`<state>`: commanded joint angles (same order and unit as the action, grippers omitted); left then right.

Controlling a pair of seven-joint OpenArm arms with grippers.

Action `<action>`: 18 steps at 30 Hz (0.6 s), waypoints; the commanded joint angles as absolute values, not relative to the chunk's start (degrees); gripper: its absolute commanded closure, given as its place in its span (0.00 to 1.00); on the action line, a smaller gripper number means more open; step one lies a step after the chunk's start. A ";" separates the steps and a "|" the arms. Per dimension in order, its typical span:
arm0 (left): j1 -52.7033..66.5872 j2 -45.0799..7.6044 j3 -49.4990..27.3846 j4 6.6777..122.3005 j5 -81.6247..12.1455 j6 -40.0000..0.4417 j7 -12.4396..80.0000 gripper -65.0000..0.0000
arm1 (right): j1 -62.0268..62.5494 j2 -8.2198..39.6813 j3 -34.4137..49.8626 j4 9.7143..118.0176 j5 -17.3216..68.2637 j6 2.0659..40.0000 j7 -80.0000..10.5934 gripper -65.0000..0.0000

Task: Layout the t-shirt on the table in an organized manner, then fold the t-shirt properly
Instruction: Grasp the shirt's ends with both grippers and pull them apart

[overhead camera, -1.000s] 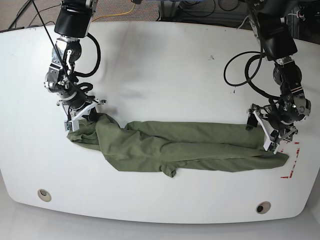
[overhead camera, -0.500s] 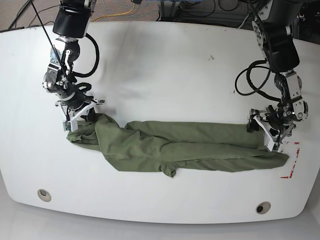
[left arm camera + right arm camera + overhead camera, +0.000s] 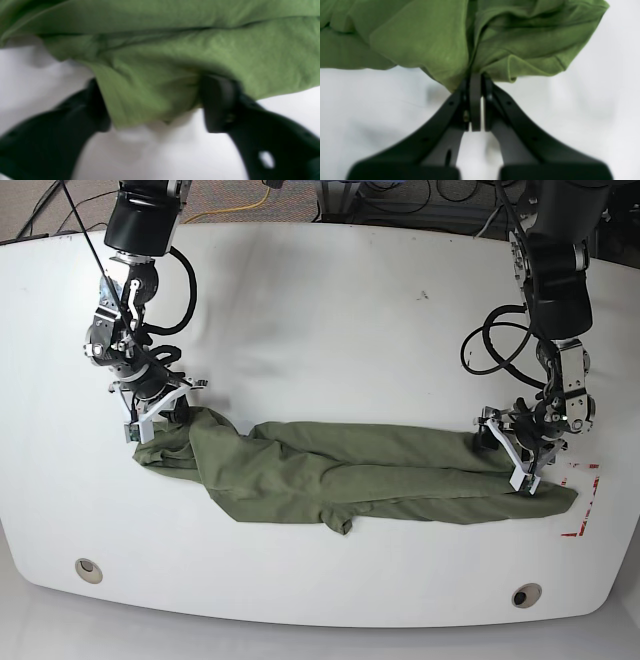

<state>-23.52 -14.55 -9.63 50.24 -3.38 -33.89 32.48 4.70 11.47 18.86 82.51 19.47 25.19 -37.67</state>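
— How does our t-shirt [image 3: 350, 480] look?
— Olive, creased, drawn into a long band across the table [image 3: 330, 320].
— And our hands?
— Right hand [image 3: 475, 82] pinches its bunched end; left hand [image 3: 155, 105] stands wide astride the other.

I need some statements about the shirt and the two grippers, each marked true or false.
1. The right gripper is shut on the shirt. True.
2. The left gripper is shut tight. False: its jaws stand apart, with a fold of shirt between them.
3. The shirt lies as a long bunched strip across the table. True.
4. The shirt hangs in the air. False: it rests on the table.
5. The shirt is red. False: it is olive green.
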 joint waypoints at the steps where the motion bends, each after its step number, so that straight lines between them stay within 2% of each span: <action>1: -23.43 -14.55 -9.63 50.24 -3.38 -33.89 32.57 0.75 | 4.70 11.47 18.86 82.59 19.47 25.19 -37.67 1.00; 3: -23.34 -14.55 -9.63 50.33 -3.30 -33.89 32.84 0.97 | 4.70 11.47 18.86 83.38 19.47 25.10 -37.67 1.00; 4: -23.25 -14.55 -9.63 50.42 -3.30 -33.89 33.01 1.00 | 4.62 11.47 18.86 84.00 19.47 25.10 -37.67 1.00; 9: -23.08 -14.64 -9.71 52.53 -3.56 -34.15 37.41 1.00 | 3.74 11.30 18.86 88.66 19.47 24.92 -39.08 1.00; 18: -15.52 -16.22 -9.80 77.05 -3.65 -34.24 48.57 1.00 | 1.01 11.12 18.95 102.20 19.47 24.92 -44.53 1.00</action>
